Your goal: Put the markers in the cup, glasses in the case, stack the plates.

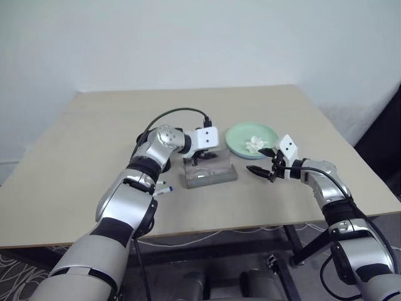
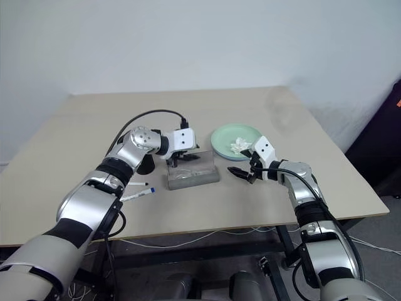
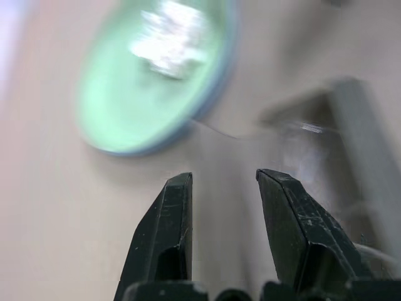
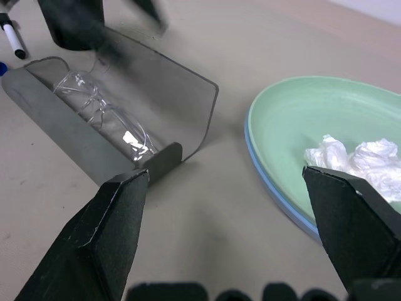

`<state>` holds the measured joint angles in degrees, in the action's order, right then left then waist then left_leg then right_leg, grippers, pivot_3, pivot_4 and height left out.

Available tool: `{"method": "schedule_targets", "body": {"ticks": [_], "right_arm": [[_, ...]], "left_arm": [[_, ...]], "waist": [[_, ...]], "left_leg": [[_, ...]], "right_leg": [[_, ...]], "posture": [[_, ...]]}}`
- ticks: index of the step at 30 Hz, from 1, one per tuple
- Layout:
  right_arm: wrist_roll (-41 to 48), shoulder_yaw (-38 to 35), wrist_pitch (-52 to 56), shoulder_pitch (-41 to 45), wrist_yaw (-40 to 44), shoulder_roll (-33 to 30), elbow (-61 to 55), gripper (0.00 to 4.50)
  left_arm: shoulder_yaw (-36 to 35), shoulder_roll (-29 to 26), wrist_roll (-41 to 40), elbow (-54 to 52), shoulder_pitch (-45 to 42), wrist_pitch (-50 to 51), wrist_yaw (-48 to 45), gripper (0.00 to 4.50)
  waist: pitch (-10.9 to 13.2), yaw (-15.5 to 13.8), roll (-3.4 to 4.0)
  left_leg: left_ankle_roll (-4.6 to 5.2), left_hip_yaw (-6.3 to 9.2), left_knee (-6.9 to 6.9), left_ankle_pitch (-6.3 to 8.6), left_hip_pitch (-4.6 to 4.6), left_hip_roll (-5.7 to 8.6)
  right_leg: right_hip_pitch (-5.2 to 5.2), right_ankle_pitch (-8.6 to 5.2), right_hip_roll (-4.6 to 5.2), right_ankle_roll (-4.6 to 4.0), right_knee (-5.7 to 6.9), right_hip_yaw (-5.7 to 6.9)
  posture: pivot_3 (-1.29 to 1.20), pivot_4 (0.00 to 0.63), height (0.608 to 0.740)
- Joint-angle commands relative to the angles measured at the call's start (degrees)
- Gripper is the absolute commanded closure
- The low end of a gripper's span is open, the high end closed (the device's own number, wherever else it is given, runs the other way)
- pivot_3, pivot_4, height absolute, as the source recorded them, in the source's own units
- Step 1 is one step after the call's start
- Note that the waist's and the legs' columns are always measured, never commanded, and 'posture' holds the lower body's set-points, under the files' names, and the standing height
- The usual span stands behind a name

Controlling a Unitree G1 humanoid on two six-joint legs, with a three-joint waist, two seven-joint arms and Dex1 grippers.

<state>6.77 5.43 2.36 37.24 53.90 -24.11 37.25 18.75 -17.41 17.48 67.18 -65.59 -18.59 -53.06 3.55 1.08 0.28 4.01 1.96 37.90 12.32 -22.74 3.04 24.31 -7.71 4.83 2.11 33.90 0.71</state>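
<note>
Closest to the camera, the 2 markers [image 2: 139, 190] lie flat on the surface [image 2: 75, 132], near the front edge on the robot's left side, one blue-capped and one black-capped, well apart from any end effector. Just behind them the black cup [image 2: 146, 164] stands upright, mostly hidden by the left arm.

Glasses [image 4: 106, 116] are already lying inside the open case [image 4: 69, 135], lid up. Left end effector [image 2: 183, 158] hangs right over the case, fingers partly spread with nothing between them. Right end effector [image 4: 241, 207] hovers between the case and the plates, spread wide and empty.

Plates look stacked already: mint green plate [image 4: 301, 119] sits on the light blue one [image 4: 276, 188], only a blue rim peeking out underneath. A crumpled white tissue lump [image 4: 354, 157] sits on top.

So I'd say markers are the step left, plus maybe shutting the case.

What could go wrong:
- left arm sits right beside the cup, so swinging back for the markers could tip it
- markers lie flat and thin, so a pinch could skid them off the near edge
- closing the lid carelessly could trap a glasses arm if it sticks up, can't tell from here
</note>
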Motion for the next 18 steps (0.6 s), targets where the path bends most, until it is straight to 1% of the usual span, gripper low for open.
{"method": "schedule_targets", "body": {"ticks": [1, 3, 4, 5, 8, 12, 15, 18], "right_arm": [[0.5, -1.1, -0.2, -0.1, -0.3, -0.1, -2.3, 0.22], [0.5, -1.1, -0.1, -0.2, -0.4, 0.0, -2.6, 0.22], [0.6, -1.1, -0.1, -0.3, -0.5, 0.0, -2.7, 0.22], [0.6, -1.2, 0.0, -0.4, -0.5, 0.1, -2.9, 0.22], [0.7, -1.3, 0.1, -0.6, -0.5, 0.1, -3.2, 0.22], [3.4, -2.1, 2.1, -2.0, 2.2, -0.4, -8.2, 0.22], [4.5, -2.2, 3.5, -2.9, 3.2, -0.8, -11.1, 0.22], [4.6, -2.4, 4.4, -3.4, 3.1, -1.0, -12.5, 0.22]], "left_arm": [[-0.9, 0.0, 0.6, 1.0, -2.5, 0.6, 4.5, 3.25], [-0.2, 0.3, 1.6, 2.3, -3.1, 2.0, 7.7, 3.78], [0.1, 0.4, 2.3, 3.0, -3.3, 2.7, 9.4, 4.18], [0.8, 0.4, 3.4, 3.8, -3.5, 3.6, 11.1, 4.46], [1.4, 0.6, 4.9, 5.0, -3.7, 4.4, 12.9, 4.46], [4.3, 0.1, 9.1, 6.7, -2.8, 4.7, 16.1, 4.46], [5.5, 0.0, 10.3, 7.2, -1.9, 4.0, 14.0, 4.46], [5.0, 0.1, 9.5, 7.2, -1.4, 3.5, 11.4, 4.46]], "waist": [[0.0, 0.0, 0.00], [0.0, 0.1, 0.00], [0.0, 0.1, 0.00], [0.0, 0.1, 0.00], [0.0, 0.0, 0.00], [0.0, 0.0, 0.00], [0.0, 0.0, -0.01], [0.0, 0.0, -0.02]], "left_leg": [[0.00, 0.00, 0.00, 0.00, 0.01, 0.00], [0.01, 0.00, 0.00, 0.00, 0.02, 0.00], [0.02, 0.00, 0.00, -0.01, 0.02, 0.00], [0.03, -0.01, 0.00, -0.02, 0.02, 0.00], [0.11, 0.00, 0.02, -0.06, 0.02, 0.01], [0.05, 0.00, 0.01, -0.03, 0.02, 0.01], [0.00, 0.00, 0.01, 0.00, 0.00, 0.01], [-0.01, 0.00, 0.02, 0.00, 0.00, 0.01]], "right_leg": [[0.00, 0.00, 0.00, 0.00, 0.00, 0.00], [0.00, 0.00, -0.01, 0.01, 0.01, 0.00], [0.00, 0.00, -0.01, 0.01, 0.02, 0.00], [0.00, 0.01, -0.01, 0.01, 0.04, 0.00], [0.00, 0.01, -0.02, 0.01, 0.06, 0.00], [0.00, 0.01, -0.01, 0.02, 0.05, 0.00], [0.00, 0.01, -0.01, 0.02, 0.04, 0.00], [0.00, 0.01, 0.00, 0.02, 0.04, 0.01]], "posture": [[0.00, 0.000, 0.740], [0.00, 0.000, 0.740], [0.00, 0.000, 0.740], [0.00, 0.000, 0.740], [0.00, 0.000, 0.740], [0.00, 0.000, 0.740], [0.00, 0.000, 0.740], [0.00, 0.000, 0.740]]}}
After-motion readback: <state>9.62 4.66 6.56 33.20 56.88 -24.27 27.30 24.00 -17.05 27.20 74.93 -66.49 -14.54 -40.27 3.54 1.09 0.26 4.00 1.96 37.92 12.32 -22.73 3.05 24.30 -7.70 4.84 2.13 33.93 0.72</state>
